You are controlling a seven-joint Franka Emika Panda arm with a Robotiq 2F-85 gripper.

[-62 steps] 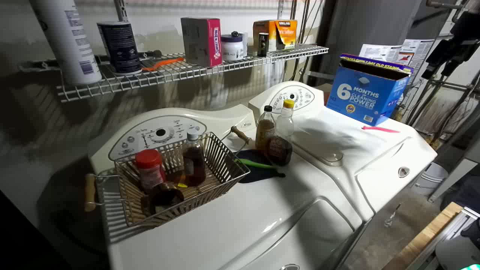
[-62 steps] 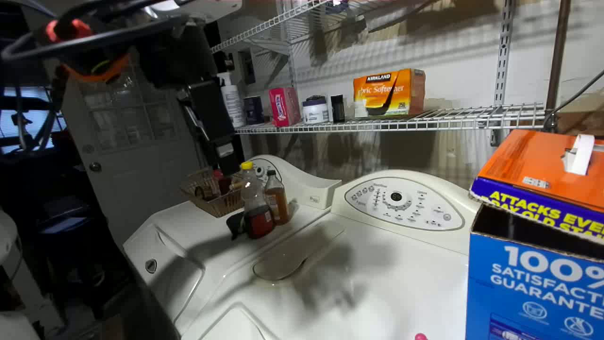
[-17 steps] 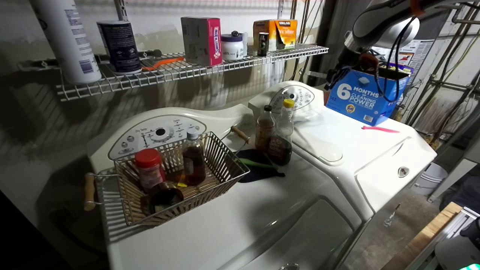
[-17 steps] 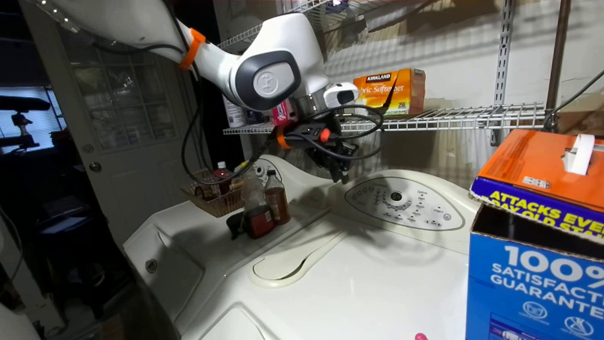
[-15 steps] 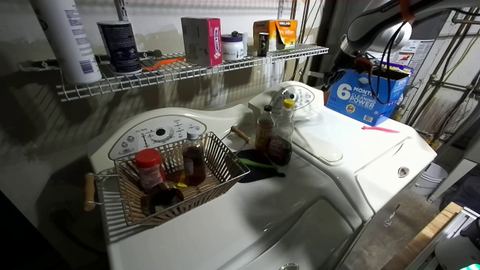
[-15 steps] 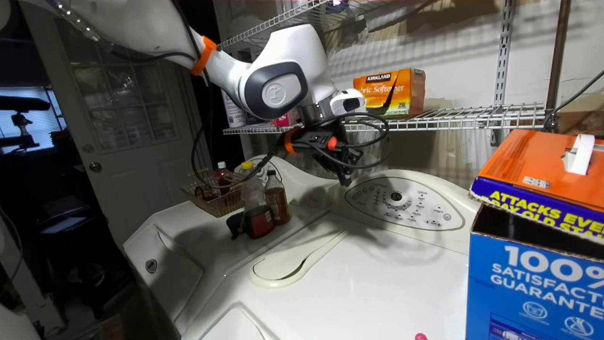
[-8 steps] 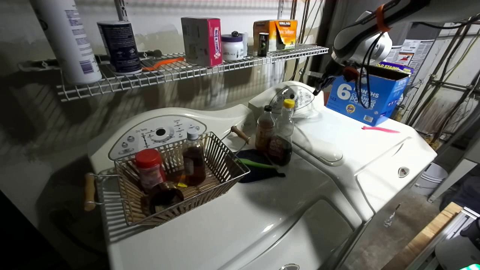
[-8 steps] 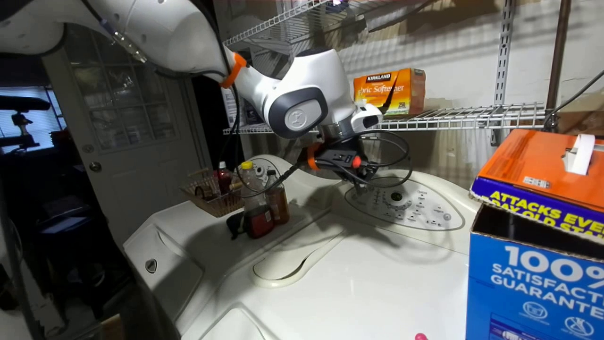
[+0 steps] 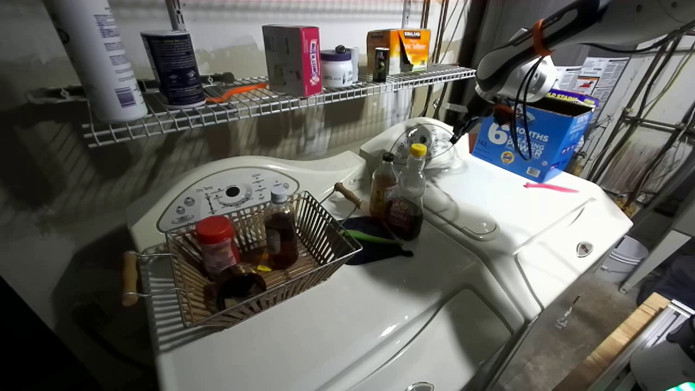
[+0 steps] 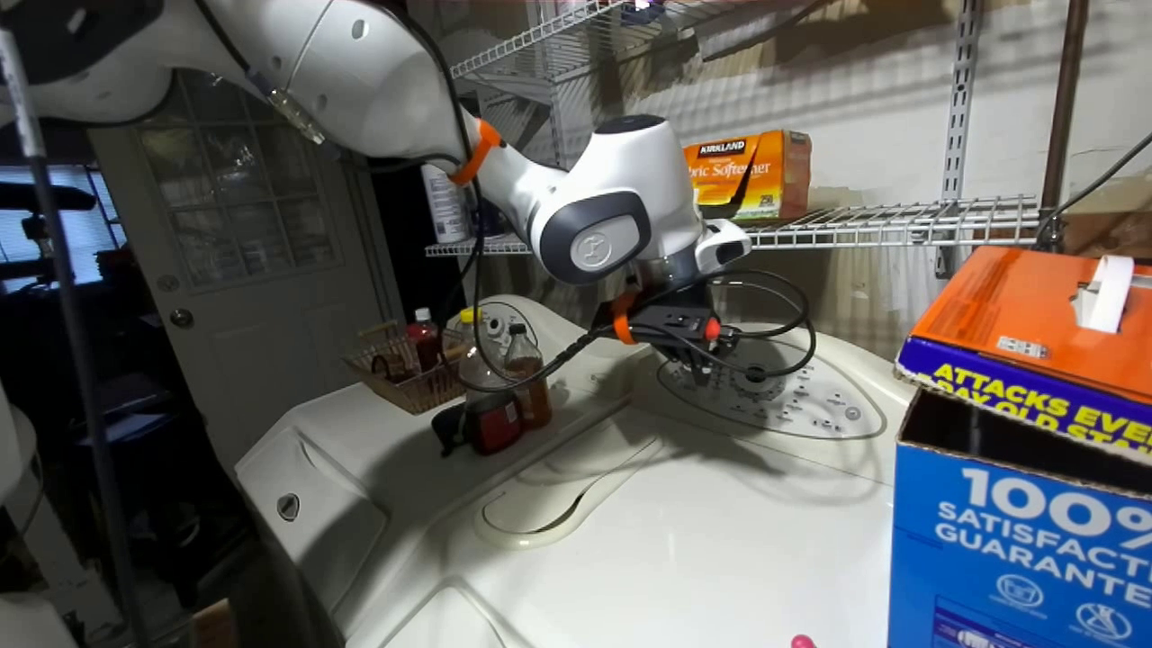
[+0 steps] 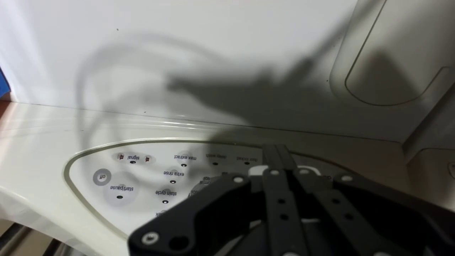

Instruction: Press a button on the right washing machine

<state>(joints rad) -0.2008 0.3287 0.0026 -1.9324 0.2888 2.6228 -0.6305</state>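
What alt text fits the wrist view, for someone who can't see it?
A closed black claw hangs over the control panel of the right washing machine, where an off button reads upside down; contact is unclear. A blurred shadow lies across the white lid.

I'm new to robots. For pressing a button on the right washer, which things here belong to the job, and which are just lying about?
Belong to the job:
gripper
right washer
console
buttons

Just there:
left washer
basket
bottles
red-lidded jar
blue box
softener box
pink item
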